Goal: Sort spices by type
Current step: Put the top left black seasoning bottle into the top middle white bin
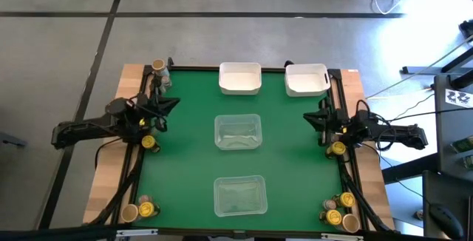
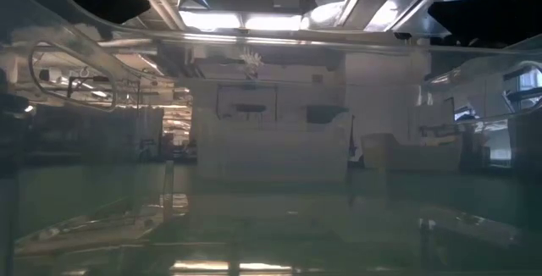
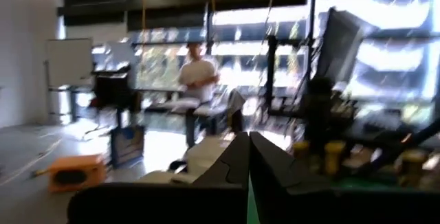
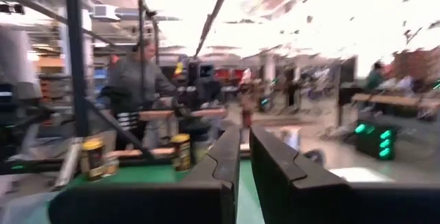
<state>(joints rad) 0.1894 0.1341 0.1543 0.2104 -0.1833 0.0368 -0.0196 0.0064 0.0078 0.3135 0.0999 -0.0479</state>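
two white bins, two clear trays, about a dozen spice jars

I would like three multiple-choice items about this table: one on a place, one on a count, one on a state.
1. Where do the two white bins stand on the green mat?
A. at its far edge
B. in its middle
C. at its near edge

2. How many clear trays lie on the mat?
A. one
B. two
C. four

3. What is the left tool doing?
A. holding a jar
B. shut, empty
C. wide open

Answers: 1 A, both sit at the mat's top edge; 2 B, one behind the other mid-mat; 3 B, its fingers meet with nothing between.
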